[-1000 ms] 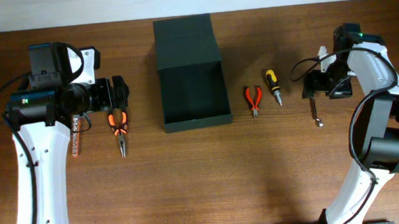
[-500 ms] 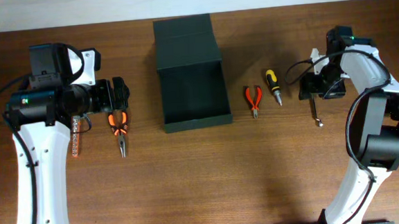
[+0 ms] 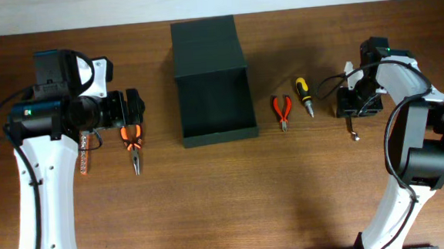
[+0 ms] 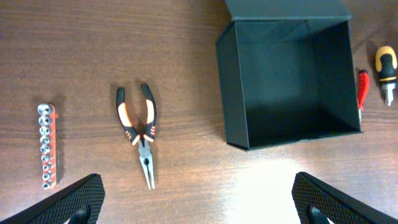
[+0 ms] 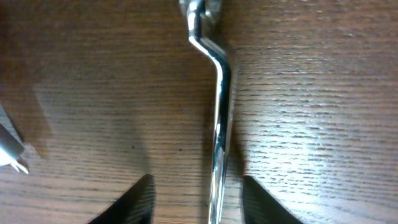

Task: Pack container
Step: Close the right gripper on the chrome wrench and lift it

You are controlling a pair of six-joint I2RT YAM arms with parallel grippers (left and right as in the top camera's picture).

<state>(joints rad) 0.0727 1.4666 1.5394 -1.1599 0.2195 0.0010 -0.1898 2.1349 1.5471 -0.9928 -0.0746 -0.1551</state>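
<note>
Now container [image 3: 214, 102] lies btwn L jaws & R jaws, apart from both, L released, R closing.

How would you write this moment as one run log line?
container: open, empty | left gripper: open, by long-nose pliers | right gripper: closing, astride chrome wrench

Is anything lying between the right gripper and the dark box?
Yes. Two tools lie flat on the table between them: a yellow-handled screwdriver nearer the right gripper, then red pliers nearer the box. Both are low; nothing tall stands there.
</note>
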